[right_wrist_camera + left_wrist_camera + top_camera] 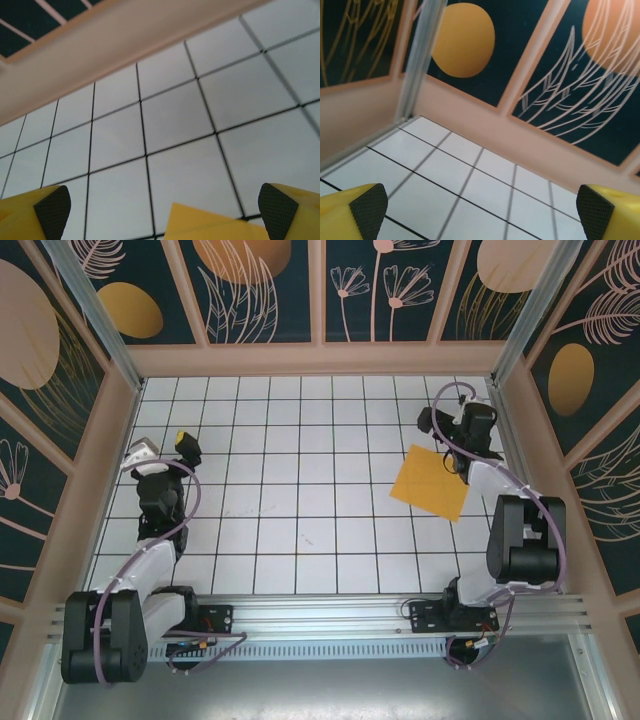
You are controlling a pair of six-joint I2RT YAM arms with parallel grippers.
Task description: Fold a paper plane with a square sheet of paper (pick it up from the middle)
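Note:
The square sheet of paper is orange-yellow and lies flat on the white grid floor at the right, turned like a diamond. A paper plane is out of view; the sheet has no dart shape. My right gripper hovers just behind the sheet's far corner, open. In the right wrist view the paper's corner pokes up at the bottom, between the spread pads of the right gripper. My left gripper sits far off at the left wall, open. Only floor shows between the left gripper's pads.
The white grid table is boxed in by patterned walls with a peach base board. A metal corner post stands close ahead of the left gripper. The aluminium rail with both arm bases runs along the near edge.

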